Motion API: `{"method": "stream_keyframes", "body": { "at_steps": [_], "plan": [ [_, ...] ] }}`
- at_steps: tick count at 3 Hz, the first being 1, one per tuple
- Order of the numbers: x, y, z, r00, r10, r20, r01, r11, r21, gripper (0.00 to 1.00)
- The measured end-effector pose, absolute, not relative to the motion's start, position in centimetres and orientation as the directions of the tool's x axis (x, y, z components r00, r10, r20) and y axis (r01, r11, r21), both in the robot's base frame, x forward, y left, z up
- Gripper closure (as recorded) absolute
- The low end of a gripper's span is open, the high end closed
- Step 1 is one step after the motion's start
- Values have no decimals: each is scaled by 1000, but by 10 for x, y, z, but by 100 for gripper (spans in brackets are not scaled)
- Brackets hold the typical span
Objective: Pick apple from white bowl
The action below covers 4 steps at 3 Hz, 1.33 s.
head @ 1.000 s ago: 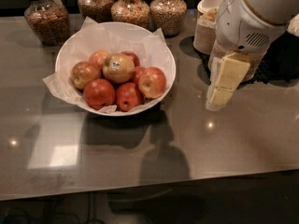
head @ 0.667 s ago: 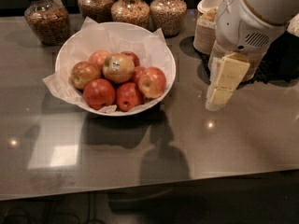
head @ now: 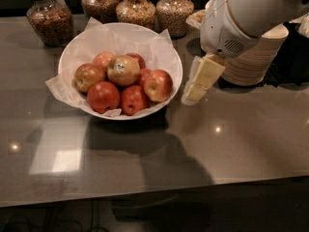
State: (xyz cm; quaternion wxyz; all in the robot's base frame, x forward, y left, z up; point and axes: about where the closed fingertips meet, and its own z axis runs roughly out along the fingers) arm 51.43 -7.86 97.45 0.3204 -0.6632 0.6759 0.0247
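Note:
The yellowish-green apple [head: 123,69] with a small white sticker lies on top of several redder apples in the white bowl [head: 175,67]. The bowl is lined with crumpled white paper and stands on the dark table at the upper left. My gripper [head: 192,95], cream-coloured and pointing down and to the left, hangs just to the right of the bowl's rim, close to it. It is empty and is higher than the bowl's rim. The white arm behind it fills the upper right corner.
Several glass jars of grains stand behind the bowl, one at the far left [head: 48,19] and others at the back middle [head: 137,9]. A stack of tan paper bowls [head: 258,57] stands behind my arm at the right. The table's front edge [head: 154,190] runs across the bottom.
My gripper has moved left, from well right of the bowl to just beside its right rim. The bowl and the apples have not moved.

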Motion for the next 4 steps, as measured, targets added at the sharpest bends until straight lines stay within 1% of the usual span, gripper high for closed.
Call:
{"method": "stream_keyframes", "body": {
  "at_steps": [1, 2, 4],
  "plan": [
    [546, -47, 976, 130, -807, -577, -915, 127, -384, 0],
    [563, -16, 978, 183, -747, -640, -925, 90, -369, 0],
    [569, 28, 969, 234, -673, -702, -950, -3, -313, 2]
  ]
}}
